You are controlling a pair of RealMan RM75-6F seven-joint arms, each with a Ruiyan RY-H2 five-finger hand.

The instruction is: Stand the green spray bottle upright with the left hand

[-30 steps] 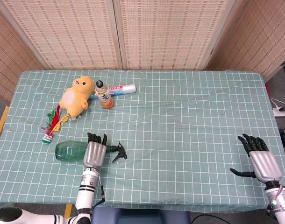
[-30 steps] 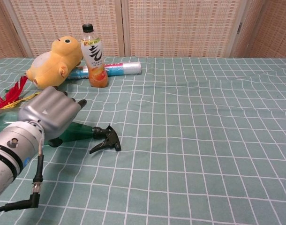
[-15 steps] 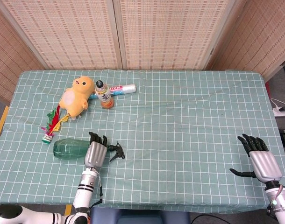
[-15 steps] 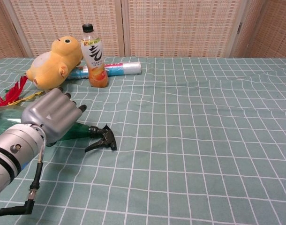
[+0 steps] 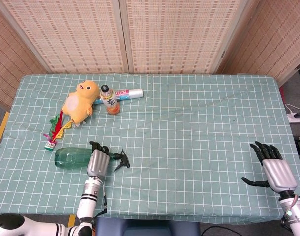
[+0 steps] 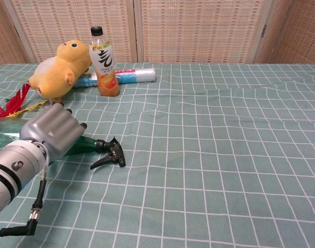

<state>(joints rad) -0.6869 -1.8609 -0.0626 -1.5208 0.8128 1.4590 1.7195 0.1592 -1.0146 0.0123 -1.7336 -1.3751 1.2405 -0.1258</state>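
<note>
On the label of the drink bottle (image 6: 104,58), large dark characters on white, East Asian script, not clearly legible; smaller print beneath too tiny to make out. On the plastic-wrapped roll (image 6: 127,77) lying behind that bottle, coloured printing along the wrapper, blurred beyond reading in the chest view, with a red patch just visible from the head view. Nothing readable on the green spray bottle (image 5: 74,157), the plush toy (image 5: 80,102), or the checked tablecloth (image 5: 199,128).

Open cloth right of the spray bottle (image 5: 74,157); shuttlecock (image 5: 52,135) and plush duck (image 5: 79,102) close behind.
</note>
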